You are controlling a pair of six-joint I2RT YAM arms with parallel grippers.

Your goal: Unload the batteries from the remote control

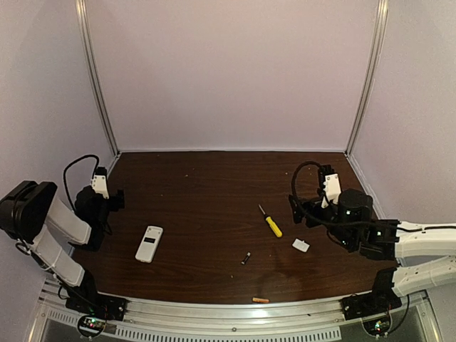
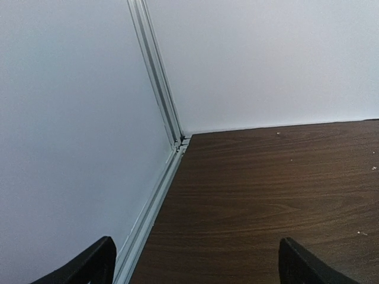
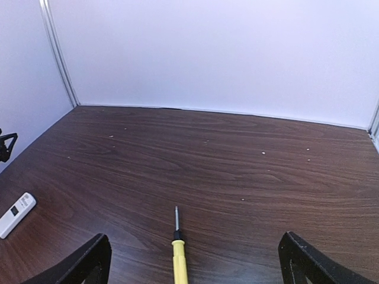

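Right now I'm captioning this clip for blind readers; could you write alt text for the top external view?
A dark battery and an orange battery lie on a dark wooden table near a white remote control. A yellow-handled screwdriver and white chip lie to the right. The left pincer and right pincer are open, empty.

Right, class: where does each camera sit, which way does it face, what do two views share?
Top external: above, behind, looking down at table; both arms show.
Left wrist: on left arm, faces far left corner; fingertips show.
Right wrist: on right arm, faces back wall; fingertips show.
Shared: top and right wrist see screwdriver, remote control.
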